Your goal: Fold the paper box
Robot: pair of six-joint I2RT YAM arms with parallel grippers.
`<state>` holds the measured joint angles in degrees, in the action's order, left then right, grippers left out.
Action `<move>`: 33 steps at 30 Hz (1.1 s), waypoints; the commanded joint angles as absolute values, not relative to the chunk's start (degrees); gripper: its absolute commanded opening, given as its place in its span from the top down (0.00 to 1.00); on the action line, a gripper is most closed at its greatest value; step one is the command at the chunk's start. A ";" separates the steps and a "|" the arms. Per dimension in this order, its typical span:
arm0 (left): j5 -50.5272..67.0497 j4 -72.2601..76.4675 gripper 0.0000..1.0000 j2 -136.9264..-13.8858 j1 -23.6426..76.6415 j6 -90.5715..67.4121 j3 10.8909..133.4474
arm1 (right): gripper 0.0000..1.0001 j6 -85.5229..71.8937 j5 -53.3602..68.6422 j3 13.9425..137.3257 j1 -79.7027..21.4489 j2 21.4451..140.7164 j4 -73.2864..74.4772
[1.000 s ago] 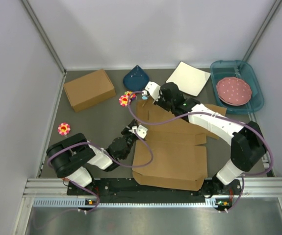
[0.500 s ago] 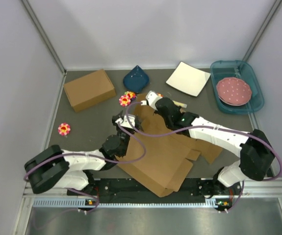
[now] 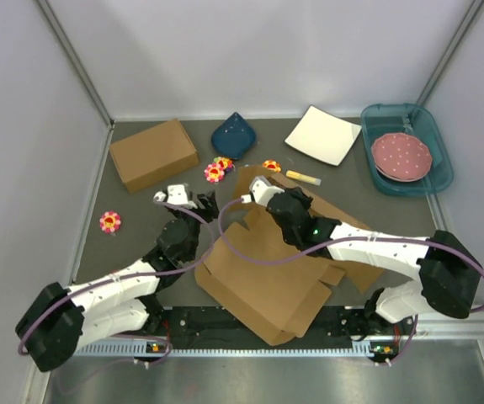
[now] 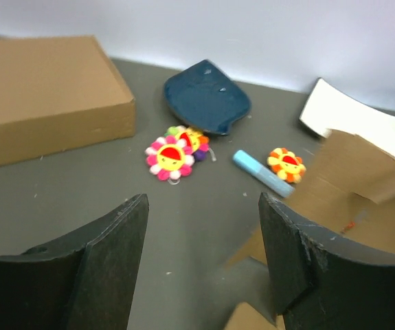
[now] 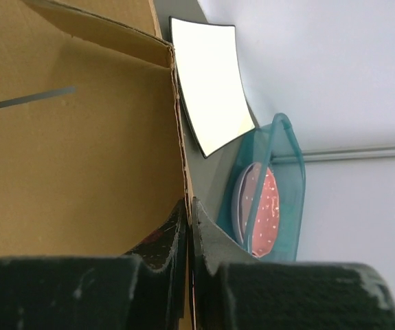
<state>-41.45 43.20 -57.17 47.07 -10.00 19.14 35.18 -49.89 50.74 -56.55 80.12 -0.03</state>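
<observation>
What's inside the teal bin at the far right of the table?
A pink plate with white dots lies in the teal bin, filling most of its floor. Whatever sits beneath the plate is covered and cannot be made out.

The left gripper (image 3: 201, 204) has quit the paper box (image 3: 267, 269) and drawn back leftward, fingers apart; the box has turned, uncovering a stick (image 3: 303, 177).

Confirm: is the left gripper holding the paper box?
No, the left gripper is open with nothing clamped between its fingers.
</observation>
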 commanded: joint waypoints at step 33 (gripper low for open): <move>6.57 50.78 0.30 -92.01 24.61 -33.48 36.48 | 1.00 55.11 -56.69 41.84 -66.44 75.15 -21.97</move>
<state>-6.35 39.68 -89.30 24.67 -31.27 35.16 54.87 -55.64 41.95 -65.52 76.88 -18.96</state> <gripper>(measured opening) 0.703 0.009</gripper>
